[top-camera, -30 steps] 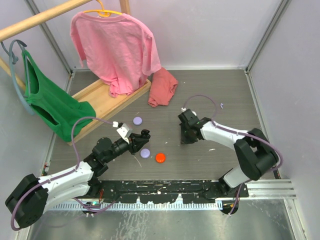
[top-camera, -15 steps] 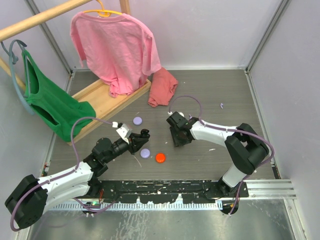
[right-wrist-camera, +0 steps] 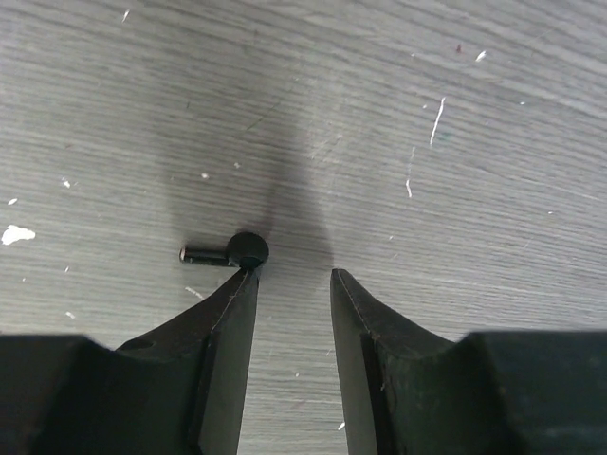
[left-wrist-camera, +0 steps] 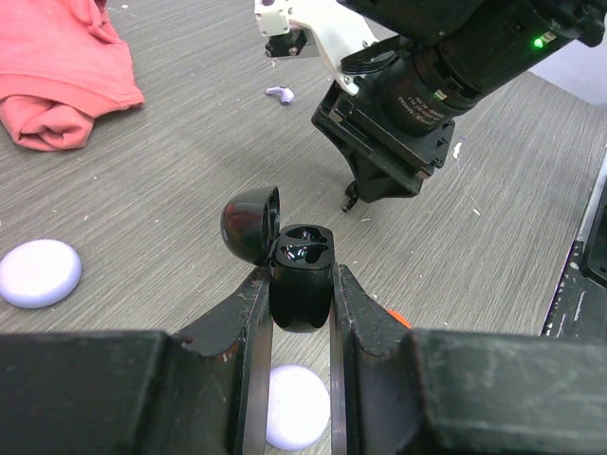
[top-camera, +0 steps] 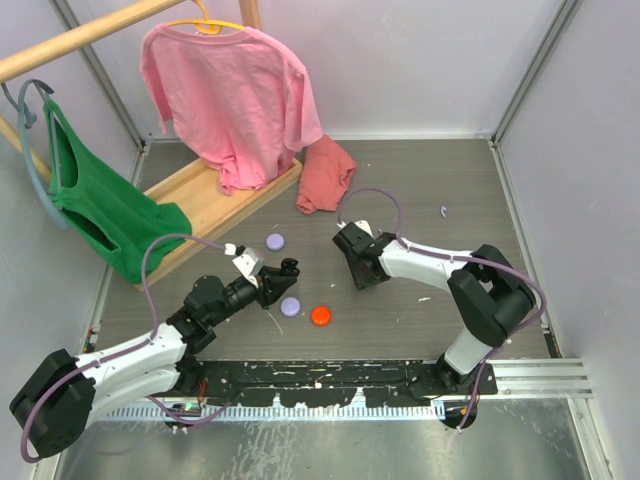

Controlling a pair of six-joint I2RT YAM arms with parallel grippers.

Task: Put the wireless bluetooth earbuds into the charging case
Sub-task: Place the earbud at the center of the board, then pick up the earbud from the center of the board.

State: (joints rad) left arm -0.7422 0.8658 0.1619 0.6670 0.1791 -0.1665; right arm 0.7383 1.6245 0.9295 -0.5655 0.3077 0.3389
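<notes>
Left pincer (left-wrist-camera: 301,280) is pinching the charging case (left-wrist-camera: 302,294) across its middle. The case is a glossy black, rounded shell, and its domed lid (left-wrist-camera: 251,225) is flipped open to one side. Inside, the moulded wells shine and look dark. From above, the left arm reaches low and forward, its pincer (top-camera: 283,272) held over the grey, wood-grained surface (top-camera: 450,170).

The right arm bends inward towards the centre, and its pincer (top-camera: 362,272) is tipped down close to the surface. The right wrist view shows what the overhead cannot. The fingers (right-wrist-camera: 228,332) are spread, nothing lies in the gap between them, and a black earbud (right-wrist-camera: 242,251) with a round head and short stem lies flat at the tip of one finger, outside that gap.

The left wrist view catches a lavender earbud (left-wrist-camera: 278,94) lying on the surface well beyond the right pincer.

Smooth round pucks lie near the case: two lavender pucks (top-camera: 275,241) (top-camera: 290,307) and one orange-red puck (top-camera: 321,316). A crumpled salmon cloth (top-camera: 325,175) lies further back.
</notes>
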